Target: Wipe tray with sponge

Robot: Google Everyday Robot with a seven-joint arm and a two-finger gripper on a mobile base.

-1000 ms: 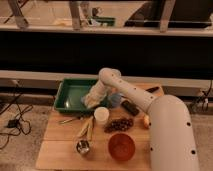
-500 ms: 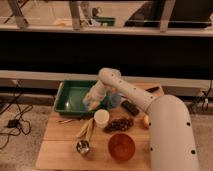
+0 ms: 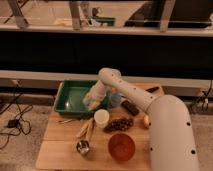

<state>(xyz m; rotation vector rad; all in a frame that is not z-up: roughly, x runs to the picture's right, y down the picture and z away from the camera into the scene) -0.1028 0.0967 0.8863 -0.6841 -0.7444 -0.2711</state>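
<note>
The green tray (image 3: 71, 96) lies at the back left of the wooden table. My gripper (image 3: 91, 102) is down inside the tray, at its right front part, with the white arm (image 3: 131, 95) reaching in from the right. The pale-blue sponge does not show apart from the gripper; it is hidden at or under the gripper's pale tip.
A white cup (image 3: 101, 117) stands just in front of the tray. A rounded blue object (image 3: 115, 99) and a dark block (image 3: 131, 108) lie to the tray's right. A red-orange bowl (image 3: 121, 146), a metal cup (image 3: 83, 147), a dark cluster (image 3: 119, 124) and wooden utensils (image 3: 86, 130) lie nearer the front.
My gripper has shifted slightly toward the tray's front edge, staying inside the tray. The tray has also slid slightly toward the front, and the white cup and the utensils by it have moved.
</note>
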